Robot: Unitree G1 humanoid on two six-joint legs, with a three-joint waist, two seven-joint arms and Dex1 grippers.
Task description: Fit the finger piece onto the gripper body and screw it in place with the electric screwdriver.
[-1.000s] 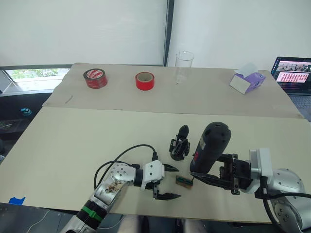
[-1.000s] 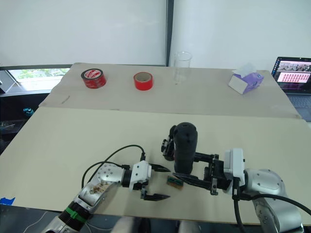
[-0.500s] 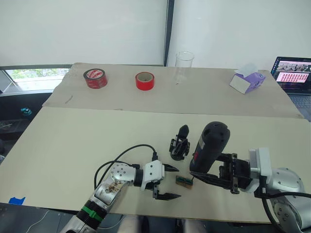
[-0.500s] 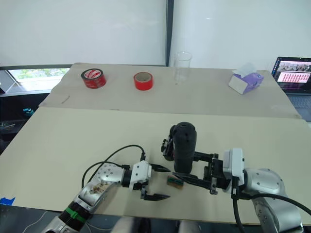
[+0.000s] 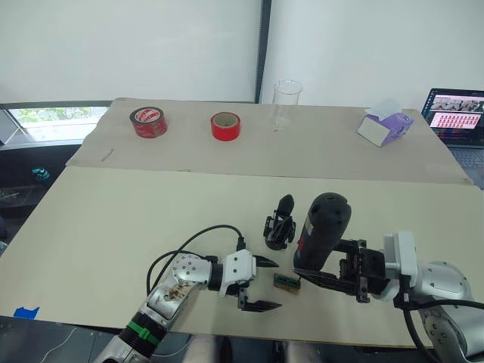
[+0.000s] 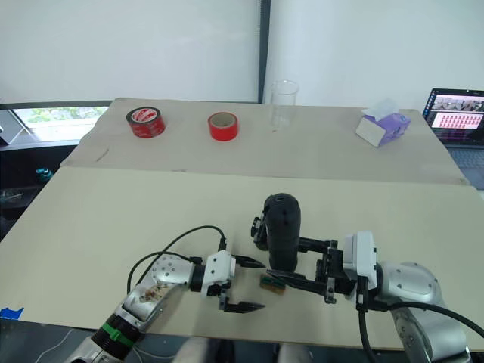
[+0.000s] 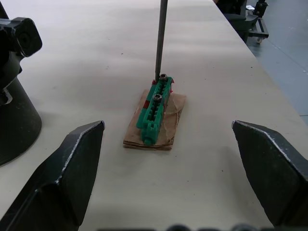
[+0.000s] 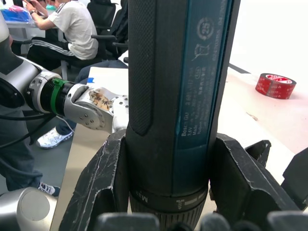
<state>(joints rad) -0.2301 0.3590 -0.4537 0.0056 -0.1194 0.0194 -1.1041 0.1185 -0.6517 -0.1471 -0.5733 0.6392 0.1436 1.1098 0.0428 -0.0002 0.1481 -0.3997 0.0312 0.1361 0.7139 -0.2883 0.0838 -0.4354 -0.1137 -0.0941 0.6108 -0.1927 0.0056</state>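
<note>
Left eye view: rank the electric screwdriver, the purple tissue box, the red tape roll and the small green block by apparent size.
1. electric screwdriver, though it is nearest the camera
2. purple tissue box
3. red tape roll, close to the box, so unsure
4. small green block

In the right wrist view the electric screwdriver (image 8: 178, 96) runs off the frame at both ends, so its bit and rounded end are cut off, and its barrel hides most of the table behind it. In the head views the screwdriver stands in front of the gripper body (image 5: 278, 225) in the right eye view, covering most of it, and whether a finger piece sits on that body is too small to tell. In the left wrist view the metal bit (image 7: 161, 38) leaves the frame at its upper end, and the dark object (image 7: 14, 86) beside the green block (image 7: 155, 108) is cut by the edge.
</note>
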